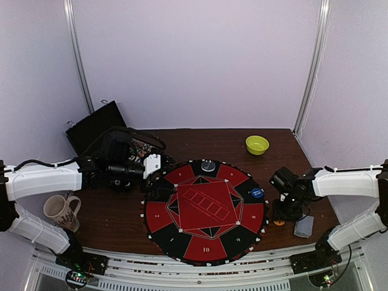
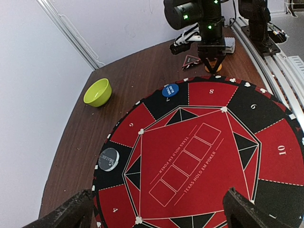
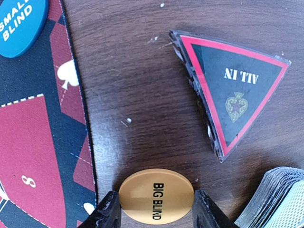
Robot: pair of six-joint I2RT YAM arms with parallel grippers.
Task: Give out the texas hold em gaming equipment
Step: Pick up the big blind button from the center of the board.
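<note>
Plastic is my guess for the orange disc [image 3: 156, 195] marked BIG BLIND: light, stiff and thin, with a smooth face that would slide on the wood if pushed from one side only. It lies flat on the bare table [image 3: 133, 85], just off the right edge of the round mat [image 1: 206, 209], toward the table's near right corner. My right gripper [image 3: 156, 206] stands over it about half open, one finger at each side of the rim, and both look to be touching it. The rim is the only place to take it, since nothing gets under so flat a thing. A squeeze off centre could pop it out, I judge. The card deck [image 3: 275, 199] lies just beside my outer finger and the black triangle tile [image 3: 237, 90] is near, so room there is tight. The blue disc [image 3: 19, 23] sits on the mat's right edge. The wood is hard and level; the mat looks softer. My left gripper [image 2: 157, 199] hangs wide open over the mat's left edge, holding nothing
</note>
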